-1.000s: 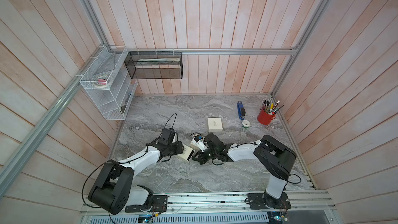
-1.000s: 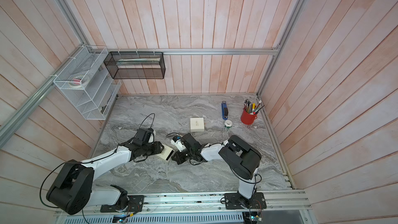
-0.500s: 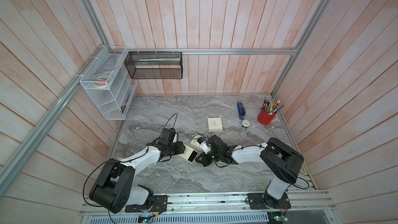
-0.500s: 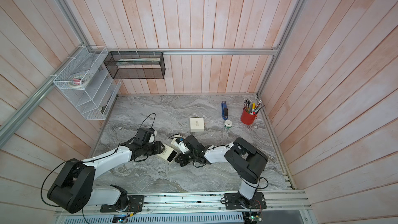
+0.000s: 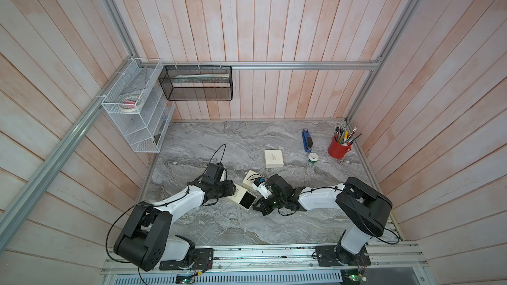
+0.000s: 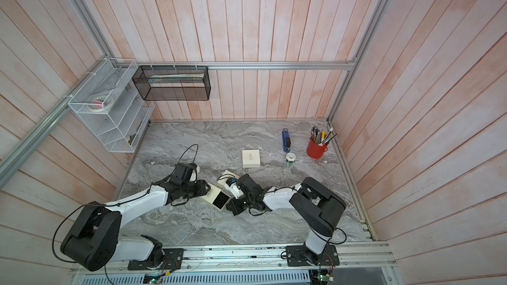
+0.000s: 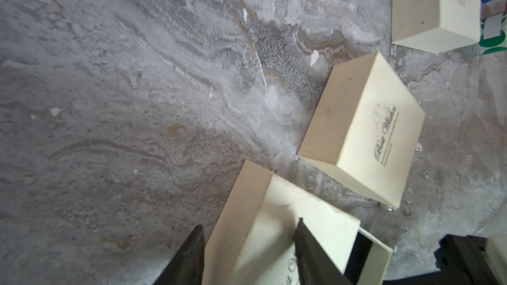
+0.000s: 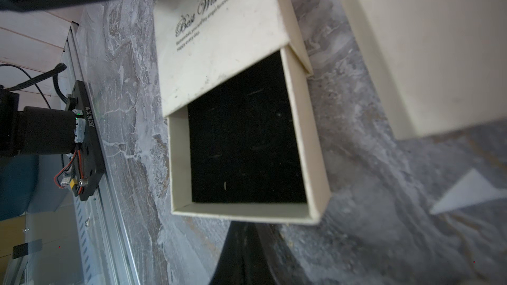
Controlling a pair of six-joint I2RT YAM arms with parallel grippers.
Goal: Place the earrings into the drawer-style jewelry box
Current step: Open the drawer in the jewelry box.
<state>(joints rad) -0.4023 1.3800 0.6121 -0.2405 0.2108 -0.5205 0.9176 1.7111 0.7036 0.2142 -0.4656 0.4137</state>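
Both top views looked steeply down from high above the front rail, taking in the whole marble surface [image 5: 247,138]. Each wrist camera sat close and low; both caught the open drawer-style jewelry box [image 7: 277,242], its black-lined drawer [image 8: 247,143] pulled out.

Cream jewelry box [image 8: 219,37] flat, black-lined drawer [image 8: 247,143] slid open; tiny earrings [image 7: 408,206] on table beside closed box

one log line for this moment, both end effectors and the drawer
left end effector: shut on box sleeve | right end effector: shut, at drawer front | drawer: open, black liner bare
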